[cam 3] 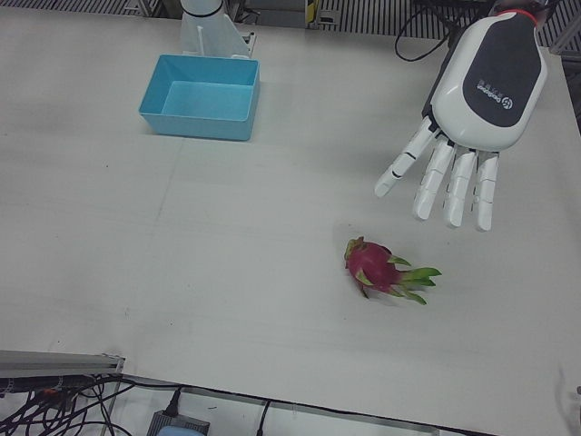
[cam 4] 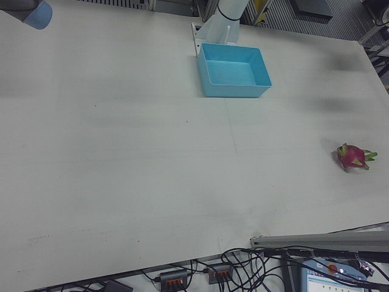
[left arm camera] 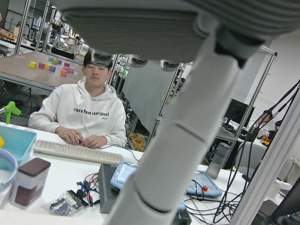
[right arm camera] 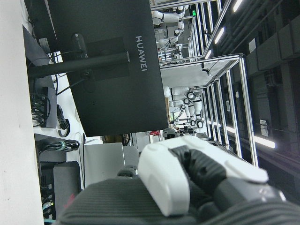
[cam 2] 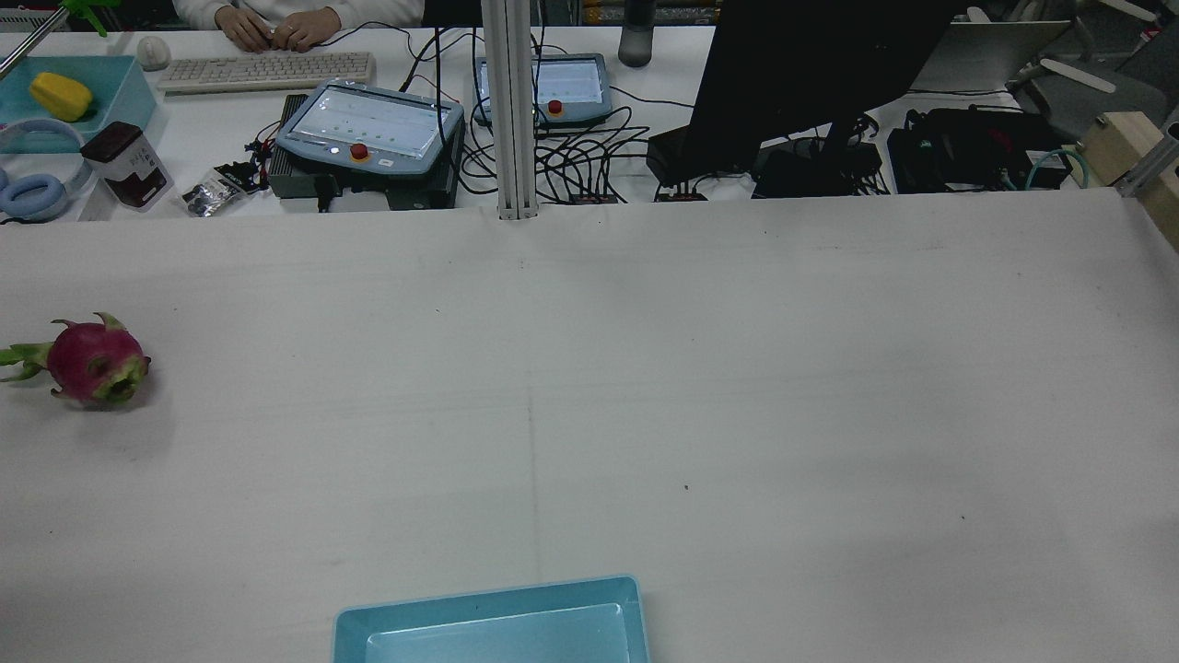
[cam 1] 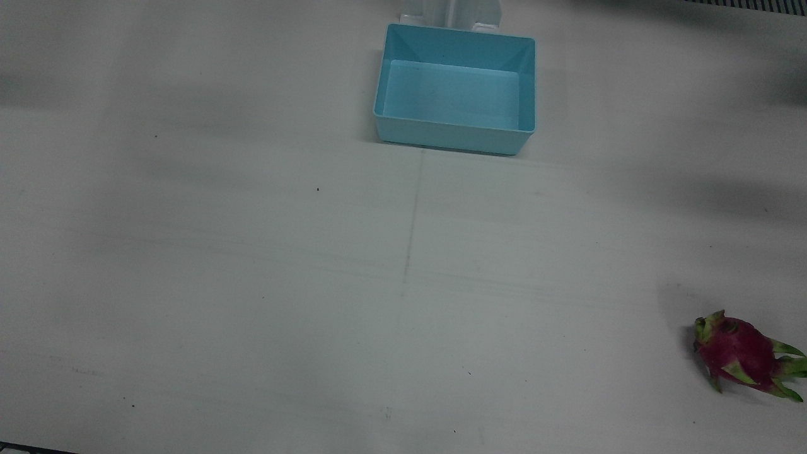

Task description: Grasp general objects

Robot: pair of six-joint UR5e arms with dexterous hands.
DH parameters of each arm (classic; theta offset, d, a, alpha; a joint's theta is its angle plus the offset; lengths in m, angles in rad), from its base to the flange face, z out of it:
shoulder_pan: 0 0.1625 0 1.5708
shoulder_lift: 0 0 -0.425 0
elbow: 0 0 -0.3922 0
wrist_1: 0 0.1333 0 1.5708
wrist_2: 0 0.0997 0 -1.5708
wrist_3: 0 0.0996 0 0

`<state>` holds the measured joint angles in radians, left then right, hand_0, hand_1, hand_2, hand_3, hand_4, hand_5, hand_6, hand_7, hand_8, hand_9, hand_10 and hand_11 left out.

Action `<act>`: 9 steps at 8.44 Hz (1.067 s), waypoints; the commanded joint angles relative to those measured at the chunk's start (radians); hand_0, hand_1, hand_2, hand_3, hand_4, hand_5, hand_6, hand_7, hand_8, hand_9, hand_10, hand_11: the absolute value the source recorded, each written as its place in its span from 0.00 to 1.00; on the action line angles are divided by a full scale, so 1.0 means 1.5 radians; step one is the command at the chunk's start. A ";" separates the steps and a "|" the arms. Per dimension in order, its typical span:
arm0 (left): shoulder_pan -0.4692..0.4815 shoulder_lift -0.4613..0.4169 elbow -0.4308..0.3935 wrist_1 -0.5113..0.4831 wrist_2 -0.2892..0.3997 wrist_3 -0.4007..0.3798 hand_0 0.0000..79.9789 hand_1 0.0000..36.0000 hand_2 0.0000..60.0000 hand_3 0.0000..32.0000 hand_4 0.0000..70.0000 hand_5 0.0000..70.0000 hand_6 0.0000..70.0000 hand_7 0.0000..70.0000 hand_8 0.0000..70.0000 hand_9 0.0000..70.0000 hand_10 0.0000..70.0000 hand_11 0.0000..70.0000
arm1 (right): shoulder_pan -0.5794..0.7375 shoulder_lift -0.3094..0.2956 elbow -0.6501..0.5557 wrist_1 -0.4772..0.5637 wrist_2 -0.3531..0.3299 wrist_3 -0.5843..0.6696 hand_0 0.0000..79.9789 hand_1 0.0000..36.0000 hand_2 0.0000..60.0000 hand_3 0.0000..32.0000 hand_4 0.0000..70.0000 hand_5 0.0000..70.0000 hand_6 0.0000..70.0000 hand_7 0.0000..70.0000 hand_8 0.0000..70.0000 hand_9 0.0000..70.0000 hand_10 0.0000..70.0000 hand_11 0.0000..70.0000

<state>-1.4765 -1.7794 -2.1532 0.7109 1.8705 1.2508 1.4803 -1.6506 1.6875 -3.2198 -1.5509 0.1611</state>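
Alone, magenta dragon fruit [cam 3: 385, 272] with green scales lies below left hand [cam 3: 476, 109], fingers [cam 3: 434, 178] spread.

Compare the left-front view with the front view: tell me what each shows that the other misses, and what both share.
Only the left-front view shows the left hand, fingers spread and empty, hanging above the table beyond the dragon fruit, plus cables at the near table edge. Only the front view shows the fruit close against its right edge, with no hand anywhere. Both share the white table, the empty blue bin and the fruit lying apart from it.
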 commanded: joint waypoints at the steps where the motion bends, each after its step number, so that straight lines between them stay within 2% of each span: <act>1: 0.058 -0.005 0.020 0.023 -0.010 -0.046 0.84 0.71 0.00 1.00 0.00 0.00 0.00 0.00 0.00 0.00 0.00 0.00 | 0.000 0.000 0.000 0.000 0.000 0.000 0.00 0.00 0.00 0.00 0.00 0.00 0.00 0.00 0.00 0.00 0.00 0.00; 3: 0.066 -0.005 0.038 0.019 -0.044 -0.091 0.74 0.57 0.00 1.00 0.00 0.00 0.00 0.00 0.00 0.00 0.00 0.00 | 0.000 0.000 0.000 0.000 0.000 0.000 0.00 0.00 0.00 0.00 0.00 0.00 0.00 0.00 0.00 0.00 0.00 0.00; 4: 0.095 -0.006 0.057 0.009 -0.074 -0.117 0.73 0.55 0.00 1.00 0.00 0.00 0.00 0.00 0.00 0.00 0.00 0.00 | 0.000 0.000 0.000 0.000 0.000 0.000 0.00 0.00 0.00 0.00 0.00 0.00 0.00 0.00 0.00 0.00 0.00 0.00; 5: 0.140 -0.014 0.053 0.011 -0.109 -0.113 0.76 0.59 0.00 1.00 0.00 0.00 0.00 0.00 0.00 0.00 0.00 0.00 | 0.000 0.000 0.000 0.000 0.000 0.000 0.00 0.00 0.00 0.00 0.00 0.00 0.00 0.00 0.00 0.00 0.00 0.00; 6: 0.194 -0.051 0.047 0.027 -0.151 -0.074 0.78 0.65 0.00 1.00 0.00 0.00 0.00 0.00 0.00 0.00 0.00 0.00 | 0.000 0.000 0.000 0.000 0.000 0.000 0.00 0.00 0.00 0.00 0.00 0.00 0.00 0.00 0.00 0.00 0.00 0.00; 7: 0.212 -0.058 0.047 0.020 -0.195 -0.013 0.76 0.61 0.00 1.00 0.00 0.00 0.00 0.00 0.00 0.00 0.00 0.00 | 0.000 0.000 0.000 0.000 0.000 0.000 0.00 0.00 0.00 0.00 0.00 0.00 0.00 0.00 0.00 0.00 0.00 0.00; 8: 0.214 -0.055 0.052 -0.017 -0.236 -0.003 0.75 0.59 0.00 1.00 0.00 0.00 0.00 0.00 0.00 0.00 0.00 0.00 | 0.000 0.000 0.000 0.000 0.000 0.000 0.00 0.00 0.00 0.00 0.00 0.00 0.00 0.00 0.00 0.00 0.00 0.00; 9: 0.244 -0.052 0.052 -0.031 -0.287 0.032 0.74 0.60 0.00 1.00 0.00 0.00 0.00 0.00 0.00 0.00 0.00 0.00 | 0.000 0.000 0.000 -0.001 0.000 0.000 0.00 0.00 0.00 0.00 0.00 0.00 0.00 0.00 0.00 0.00 0.00 0.00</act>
<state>-1.1767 -1.8552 -2.0791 0.7172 1.5789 1.2082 1.4803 -1.6506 1.6874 -3.2199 -1.5509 0.1611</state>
